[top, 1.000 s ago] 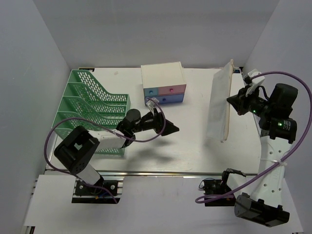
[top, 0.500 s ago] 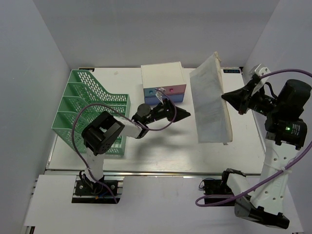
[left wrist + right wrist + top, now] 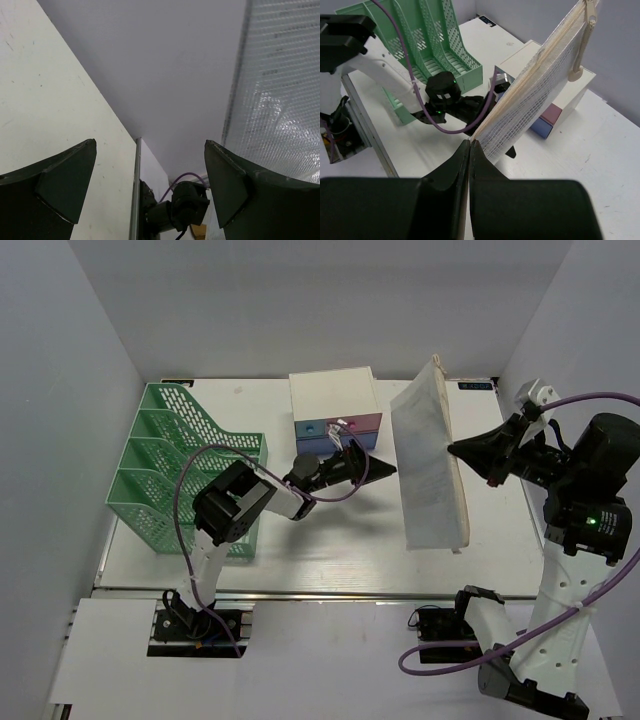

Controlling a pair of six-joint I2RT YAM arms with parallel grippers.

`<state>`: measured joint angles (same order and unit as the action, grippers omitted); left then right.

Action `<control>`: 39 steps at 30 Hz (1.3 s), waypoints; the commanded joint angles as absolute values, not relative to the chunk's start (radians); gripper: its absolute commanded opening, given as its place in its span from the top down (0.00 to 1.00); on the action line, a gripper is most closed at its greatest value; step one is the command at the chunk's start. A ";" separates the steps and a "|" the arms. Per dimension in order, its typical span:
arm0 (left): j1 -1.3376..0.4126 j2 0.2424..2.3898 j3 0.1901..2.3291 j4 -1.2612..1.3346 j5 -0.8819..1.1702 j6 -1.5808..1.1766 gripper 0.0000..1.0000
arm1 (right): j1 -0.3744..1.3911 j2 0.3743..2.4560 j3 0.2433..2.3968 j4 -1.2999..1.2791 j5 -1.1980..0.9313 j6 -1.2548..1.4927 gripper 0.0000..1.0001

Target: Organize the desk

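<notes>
The desk [image 3: 330, 540] is an off-white tabletop between grey walls. A white mesh zip pouch [image 3: 428, 460] hangs upright above its right half, and my right gripper [image 3: 455, 448] is shut on the zipper edge. In the right wrist view the shut gripper [image 3: 470, 142] pinches the pouch [image 3: 540, 95] partway along its edge. My left gripper [image 3: 388, 468] is open, pointing right, just left of the pouch. In the left wrist view the open gripper [image 3: 150, 185] holds nothing, with the pouch [image 3: 280, 90] at the right and the desk [image 3: 40, 100] at the left.
A green mesh file rack [image 3: 185, 465] stands at the left. A white drawer box [image 3: 335, 410] with pink and blue drawers sits at the back centre, just behind the left gripper. A metal rail [image 3: 330, 592] runs along the front edge. Grey walls close in the sides and back.
The left arm has stretched to the right, bringing its open gripper close to the pouch. The right arm has swung the pouch leftward and turned its broad face toward the camera.
</notes>
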<state>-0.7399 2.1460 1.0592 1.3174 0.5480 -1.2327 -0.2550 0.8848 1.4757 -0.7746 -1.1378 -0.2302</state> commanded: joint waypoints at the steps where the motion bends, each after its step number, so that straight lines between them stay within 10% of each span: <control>1: -0.744 2.151 1.124 1.807 0.538 -1.342 0.02 | -0.256 0.865 1.471 -0.698 -1.183 -0.190 1.00; 39: -0.746 1.948 1.048 1.815 0.572 -1.304 0.04 | -0.258 0.819 1.546 -0.621 -1.134 -0.109 1.00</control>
